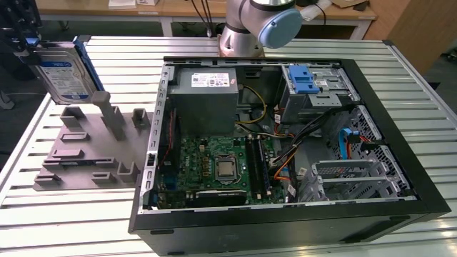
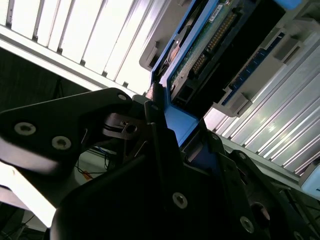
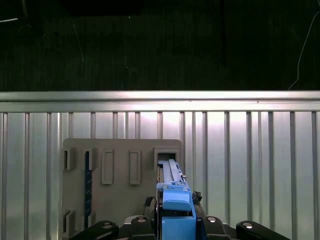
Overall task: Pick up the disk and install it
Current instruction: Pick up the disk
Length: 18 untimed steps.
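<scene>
Nearest the lens in the first wrist view, one gripper (image 3: 176, 222) is seen clamped on the blue bracket of one disk (image 1: 63, 75), which is held upright over one grey slotted holder plate (image 1: 85, 155), at the exterior view's left of one opened computer case (image 1: 286, 225).

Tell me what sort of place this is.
Probably a robotics lab workbench set up for computer assembly: an open computer case lies on a slatted metal table, a grey parts fixture sits beside it, and the gripper holds the disk near that fixture.
</scene>
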### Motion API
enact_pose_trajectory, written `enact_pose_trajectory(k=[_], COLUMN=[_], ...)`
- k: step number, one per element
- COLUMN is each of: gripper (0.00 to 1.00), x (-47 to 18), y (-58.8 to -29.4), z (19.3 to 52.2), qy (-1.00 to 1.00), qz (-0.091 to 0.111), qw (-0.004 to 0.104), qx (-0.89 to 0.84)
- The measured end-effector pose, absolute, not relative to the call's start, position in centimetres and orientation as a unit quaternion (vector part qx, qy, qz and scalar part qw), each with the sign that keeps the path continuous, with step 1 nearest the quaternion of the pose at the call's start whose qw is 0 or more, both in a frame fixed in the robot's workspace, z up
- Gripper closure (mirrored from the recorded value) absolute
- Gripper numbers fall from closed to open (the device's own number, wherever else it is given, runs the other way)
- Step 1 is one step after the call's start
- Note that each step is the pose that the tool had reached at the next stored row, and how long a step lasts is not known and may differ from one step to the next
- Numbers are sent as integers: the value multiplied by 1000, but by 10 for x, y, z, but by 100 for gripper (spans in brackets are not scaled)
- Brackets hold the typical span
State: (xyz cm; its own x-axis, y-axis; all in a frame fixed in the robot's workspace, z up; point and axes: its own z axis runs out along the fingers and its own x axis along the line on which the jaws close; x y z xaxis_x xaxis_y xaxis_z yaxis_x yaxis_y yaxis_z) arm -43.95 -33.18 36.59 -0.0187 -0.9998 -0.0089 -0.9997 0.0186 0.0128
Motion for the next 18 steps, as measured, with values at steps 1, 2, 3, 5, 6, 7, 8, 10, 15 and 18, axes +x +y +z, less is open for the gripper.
enact_pose_trajectory(k=[1, 2, 3, 5, 6, 7, 8, 10, 15, 18], gripper=[64, 64, 64, 64, 64, 64, 64, 64, 64, 64], x=[-440, -440, -439, -439, -439, -440, -440, -440, -440, -440], y=[-332, -332, -332, -332, -332, -332, -332, -332, -332, -332], z=[366, 366, 368, 370, 371, 371, 371, 371, 374, 375], qy=[-714, -714, -714, -714, -714, -714, -714, -714, -714, -714], qz=[-8, -8, -8, -8, -8, -8, -8, -8, -8, -8], qw=[1, 1, 1, 1, 1, 1, 1, 1, 1, 1], qx=[700, 700, 700, 700, 700, 700, 700, 700, 700, 700])
